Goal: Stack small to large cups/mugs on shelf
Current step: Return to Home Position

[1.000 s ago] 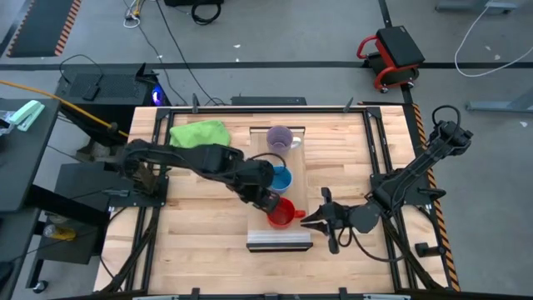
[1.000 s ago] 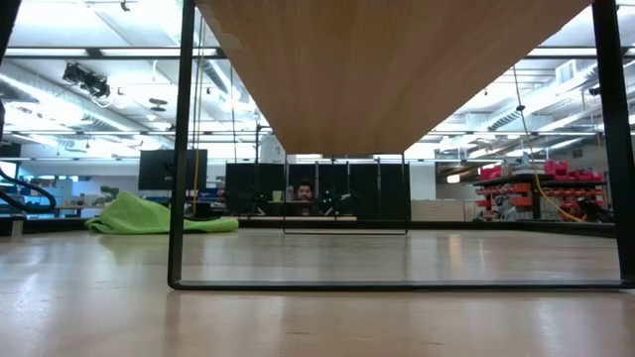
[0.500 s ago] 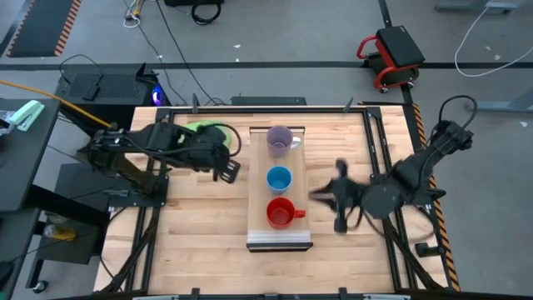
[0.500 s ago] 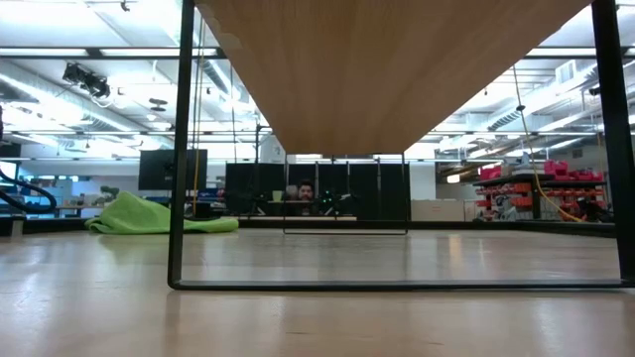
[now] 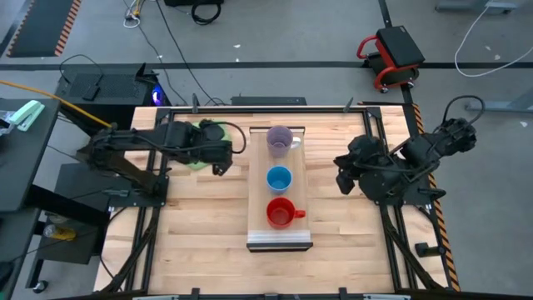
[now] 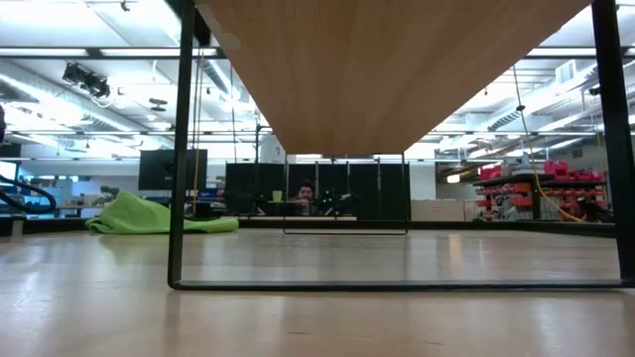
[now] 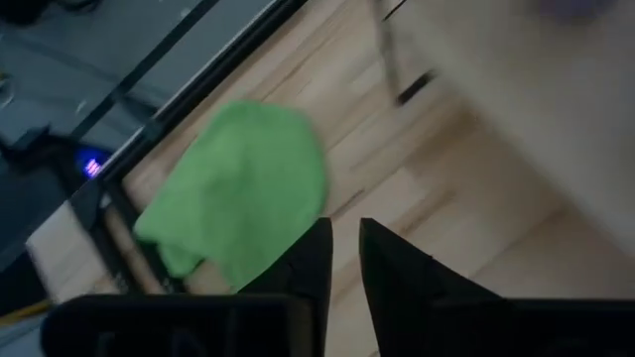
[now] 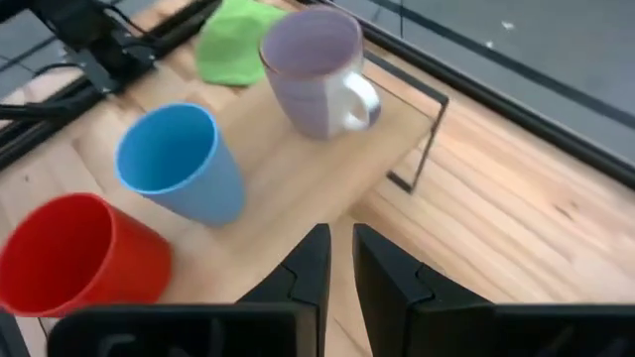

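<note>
Three cups stand upright in a row on the shelf (image 5: 258, 196), a raised light-wood board. The purple mug (image 5: 280, 140) is at the far end, the blue cup (image 5: 279, 178) in the middle and the red mug (image 5: 281, 213) nearest the grey strip (image 5: 279, 242). All three also show in the right wrist view: purple mug (image 8: 313, 69), blue cup (image 8: 179, 159), red mug (image 8: 74, 258). My left gripper (image 5: 223, 164) is slightly open and empty, left of the shelf. My right gripper (image 5: 341, 179) is slightly open and empty, right of the shelf.
A green cloth (image 5: 200, 135) lies at the far left, partly under my left arm, and also shows in the left wrist view (image 7: 238, 193). In the low view the shelf (image 6: 397, 69) stands on thin black metal legs (image 6: 179, 149). Bare tabletop lies on both sides of the shelf.
My left gripper has drawn away from the red mug, toward the table's left and far edge, and is still moving by the green cloth. My right gripper has swung from beside the shelf's near end toward the right and far edge. The three cups have stayed in place.
</note>
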Robot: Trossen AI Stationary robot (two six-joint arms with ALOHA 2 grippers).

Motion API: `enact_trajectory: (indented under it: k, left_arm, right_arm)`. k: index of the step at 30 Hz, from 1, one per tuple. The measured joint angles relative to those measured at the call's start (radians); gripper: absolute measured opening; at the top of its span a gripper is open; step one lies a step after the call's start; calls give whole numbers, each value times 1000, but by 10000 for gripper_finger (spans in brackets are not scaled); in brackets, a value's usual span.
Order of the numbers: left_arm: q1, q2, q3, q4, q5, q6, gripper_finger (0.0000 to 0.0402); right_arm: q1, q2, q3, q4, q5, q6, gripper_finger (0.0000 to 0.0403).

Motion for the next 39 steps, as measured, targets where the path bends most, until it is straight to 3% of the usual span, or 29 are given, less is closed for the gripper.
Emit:
enact_trajectory:
  k: [5, 10, 17, 19, 23, 26, 32, 36, 39]
  left_arm:
    - [28, -60, -189, 9, 28, -83, 45]
    - [35, -158, -291, 4, 82, -206, 27]
    - [31, -291, -312, 0, 68, -313, 11]
    - [24, -325, -312, 1, 26, -327, 11]
    - [12, -383, -312, 1, -88, -332, 23]
    - [13, -411, -312, 2, -96, -363, 32]
    - [5, -420, -312, 5, -51, -416, 38]
    - [-16, -407, -312, 36, -33, -345, 32]
    - [-43, -405, -313, 109, -68, -204, 27]
  right_arm:
    - [5, -5, -6, -72, -39, 67, 54]
    - [12, -84, -30, -100, -62, 100, 54]
    - [130, -336, -223, -62, 109, 278, 53]
    - [194, -417, -317, 62, 175, 242, 49]
    - [298, -546, -476, 418, 269, -26, 27]
    - [333, -597, -540, 636, 280, -210, 7]
    - [383, -608, -622, 1027, 278, -559, 12]
    - [406, -608, -705, 1293, 231, -732, 5]
    - [405, -609, -778, 1565, 70, -883, 6]
